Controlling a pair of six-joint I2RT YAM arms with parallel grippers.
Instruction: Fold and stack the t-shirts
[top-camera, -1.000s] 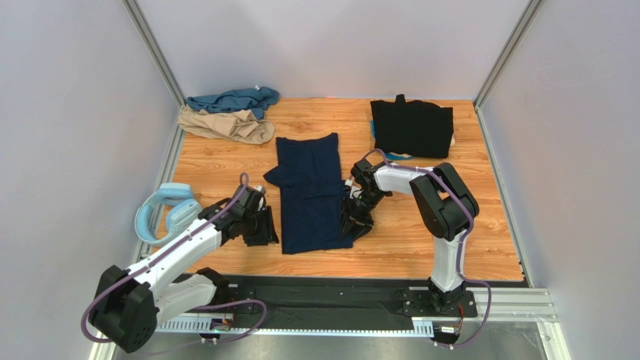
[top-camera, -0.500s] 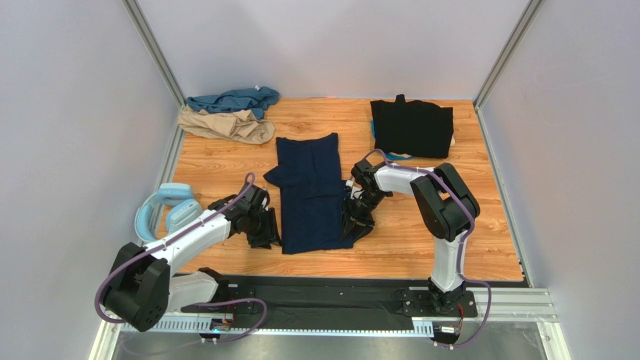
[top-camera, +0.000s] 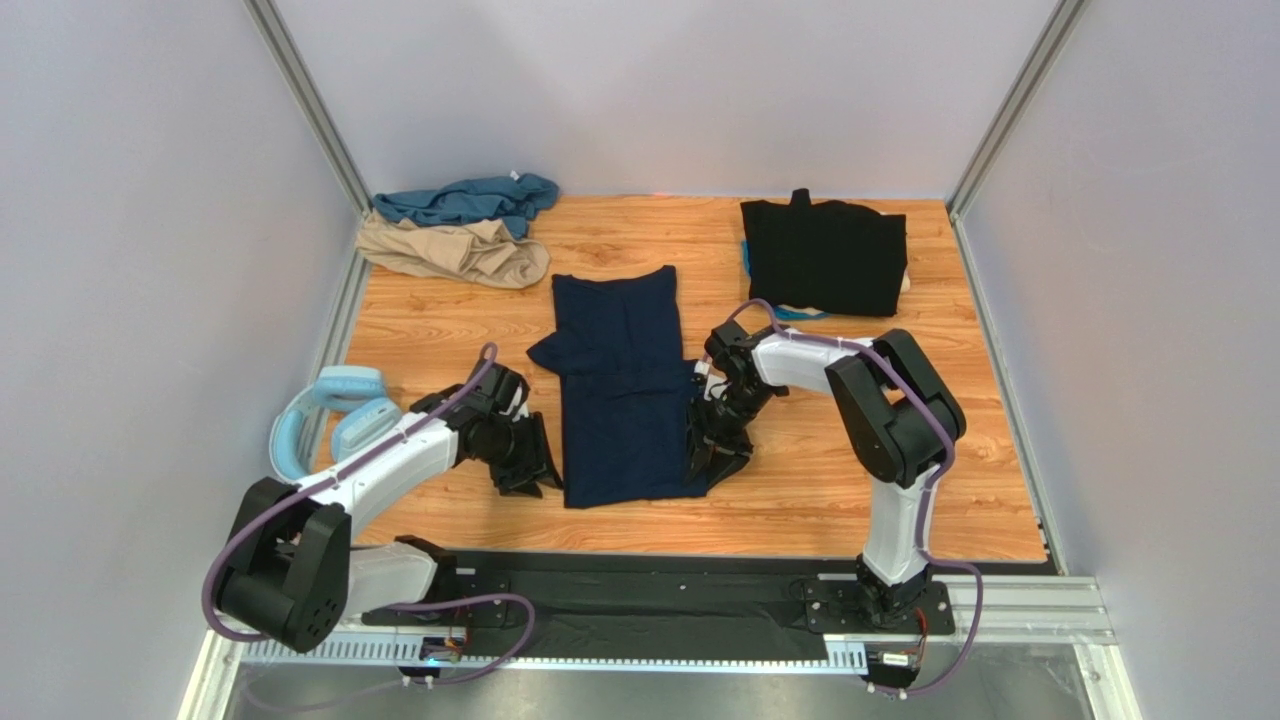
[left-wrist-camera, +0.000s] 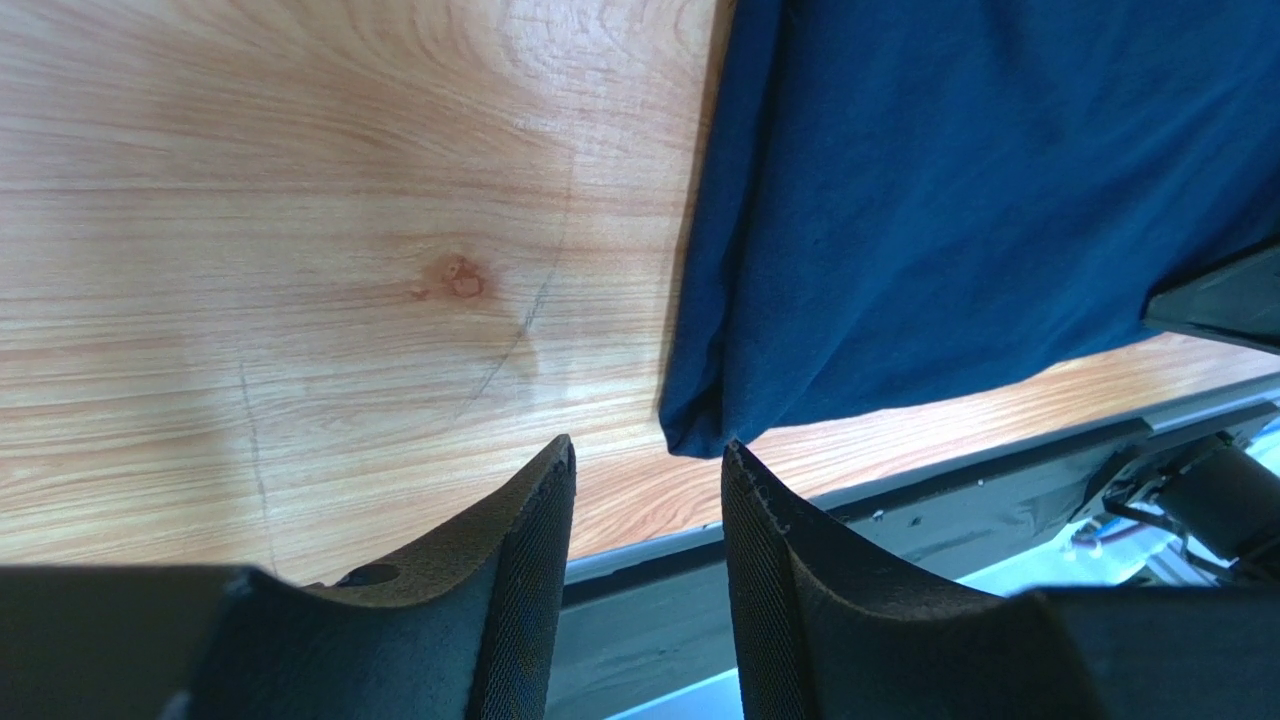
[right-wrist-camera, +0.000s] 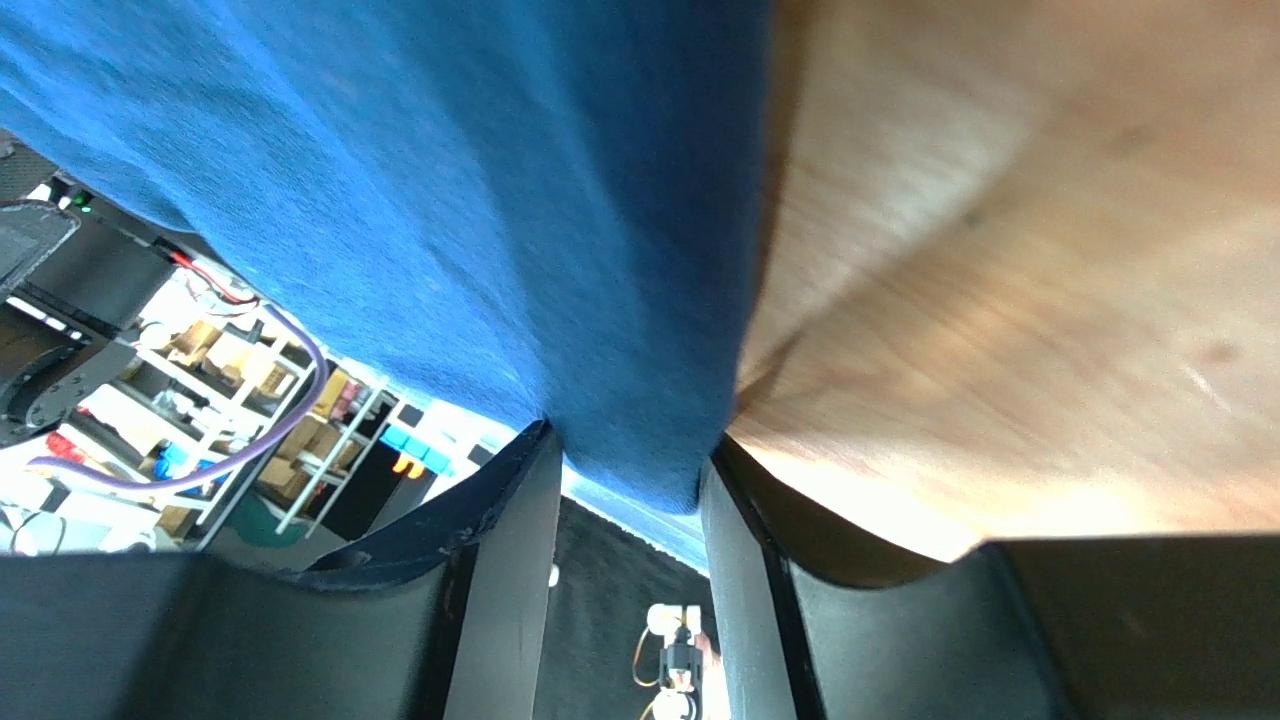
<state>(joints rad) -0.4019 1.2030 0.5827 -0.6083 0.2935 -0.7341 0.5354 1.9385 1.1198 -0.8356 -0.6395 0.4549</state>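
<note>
Navy shirt (top-camera: 624, 390) lies flat at centre frame on the wooden table (top-camera: 842, 480), its lower right edge between the parted fingers of the right gripper (right-wrist-camera: 631, 450). At its lower left corner the left gripper (left-wrist-camera: 646, 450) sits just beside the cloth, fingers parted, holding nothing. A black shirt (top-camera: 824, 255) lies folded at upper right. The teal shirt (top-camera: 466, 200) and tan shirt (top-camera: 458, 251) lie crumpled at upper left.

Matt navy cloth t-shirt (left-wrist-camera: 977, 180) on smooth grained wood table (left-wrist-camera: 301, 225).
</note>
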